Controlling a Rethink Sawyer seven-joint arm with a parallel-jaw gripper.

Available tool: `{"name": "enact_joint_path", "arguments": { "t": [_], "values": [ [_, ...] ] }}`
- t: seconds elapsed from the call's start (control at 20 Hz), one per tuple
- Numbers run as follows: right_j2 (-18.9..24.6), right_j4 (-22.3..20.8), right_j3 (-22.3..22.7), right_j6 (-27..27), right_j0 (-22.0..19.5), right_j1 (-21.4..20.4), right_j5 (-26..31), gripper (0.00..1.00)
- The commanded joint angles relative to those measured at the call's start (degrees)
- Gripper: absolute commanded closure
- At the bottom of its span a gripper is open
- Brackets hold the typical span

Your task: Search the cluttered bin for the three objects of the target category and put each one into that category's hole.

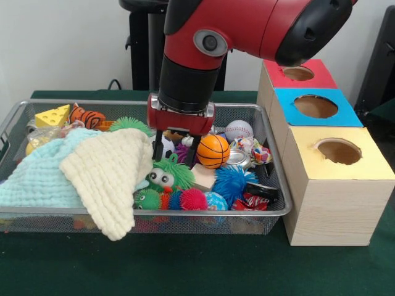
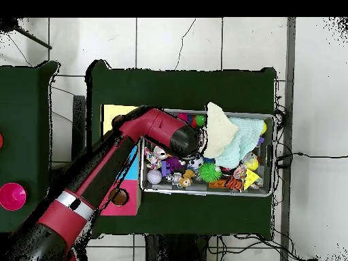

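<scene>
You see the green worktop [image 1: 185,271] filling the lower part of the front view, with the red and black arm [image 1: 247,24] coming down from the top centre. The bin [image 1: 12,120] spreads across the left and middle of that frame, its rim touching the wooden boxes at the right. On those boxes the hole [image 1: 299,73] in the red top sits at the upper right, with the blue-topped hole [image 1: 316,106] just below it and the yellow-topped hole [image 1: 339,151] lower still.

In the bin's left half a pale blue cloth [image 1: 37,179] lies under a cream cloth [image 1: 111,179] whose corner droops over the front rim. The hand [image 1: 176,147] hangs at the frame's centre, its two dark fingers [image 1: 158,140] standing apart and holding nothing, tips down among the toys beside a toy basketball [image 1: 213,151]. Just below it you see a green googly-eyed spiky toy [image 1: 168,176], then a blue spiky ball [image 1: 231,182] to the right.

A small brownish plush shape [image 2: 183,179] near the bin's lower edge in the overhead view may be one of the three objects; it is too small to be sure.
</scene>
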Motion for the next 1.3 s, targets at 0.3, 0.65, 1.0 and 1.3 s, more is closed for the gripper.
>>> {"name": "enact_joint_path", "arguments": {
  "t": [0.3, 0.65, 1.0, 1.3],
  "values": [
    [3.83, 0.48, -4.19, 11.03, -1.06, 2.98, -4.55, 0.0],
    [3.63, 0.52, -3.49, 11.93, -0.17, 2.48, -5.42, 0.0],
    [3.2, 0.92, -0.88, 16.39, 3.0, 1.2, -7.84, 0.0],
    [2.17, 0.38, 1.64, 18.88, 4.67, -0.66, -10.87, 0.0]
  ]
}}
